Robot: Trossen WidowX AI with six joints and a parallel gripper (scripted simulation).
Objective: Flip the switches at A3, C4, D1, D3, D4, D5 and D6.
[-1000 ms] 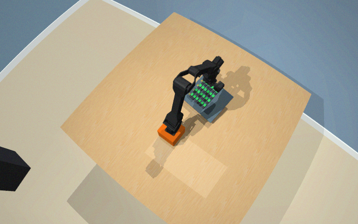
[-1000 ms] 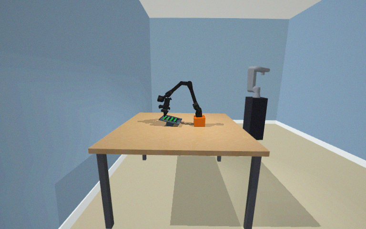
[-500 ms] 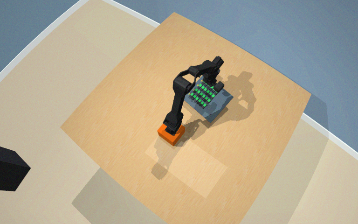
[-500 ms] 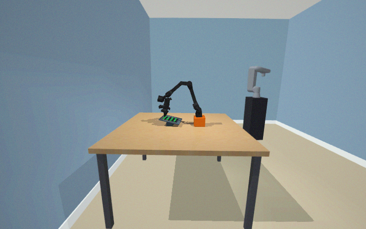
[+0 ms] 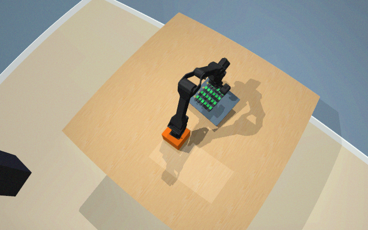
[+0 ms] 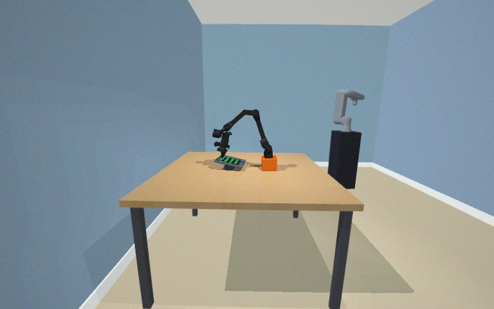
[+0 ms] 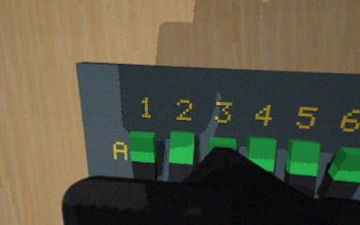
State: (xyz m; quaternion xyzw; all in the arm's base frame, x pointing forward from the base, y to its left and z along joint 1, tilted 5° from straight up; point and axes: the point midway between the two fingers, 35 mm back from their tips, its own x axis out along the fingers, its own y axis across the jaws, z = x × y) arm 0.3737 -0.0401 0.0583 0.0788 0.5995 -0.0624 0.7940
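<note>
panel [image 5: 226, 108] [image 6: 242, 164] [image 7: 100, 117] printed "a", "1" to "6"; gripper [image 5: 211, 83] [image 6: 222, 156] [image 7: 221, 156] closed, empty, at a3.

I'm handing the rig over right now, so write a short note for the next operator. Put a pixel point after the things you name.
Gripper [image 5: 224, 93] [image 6: 222, 156] [image 7: 221, 156]: shut, nothing held, tip down at the A3 switch [image 7: 222, 142].
Panel [image 5: 227, 108] [image 6: 240, 164] [image 7: 100, 117]: tilted on the table [image 5: 121, 108] [image 6: 240, 189] [image 7: 37, 117], in front of the arm.
Done: cannot confirm any flip; the fingers hide most of A3, and rows C and D cannot be read.
Left: check A3, C4, D1, D3, D4, D5 and D6, flip any outstanding, then lift clear and hold still.
</note>
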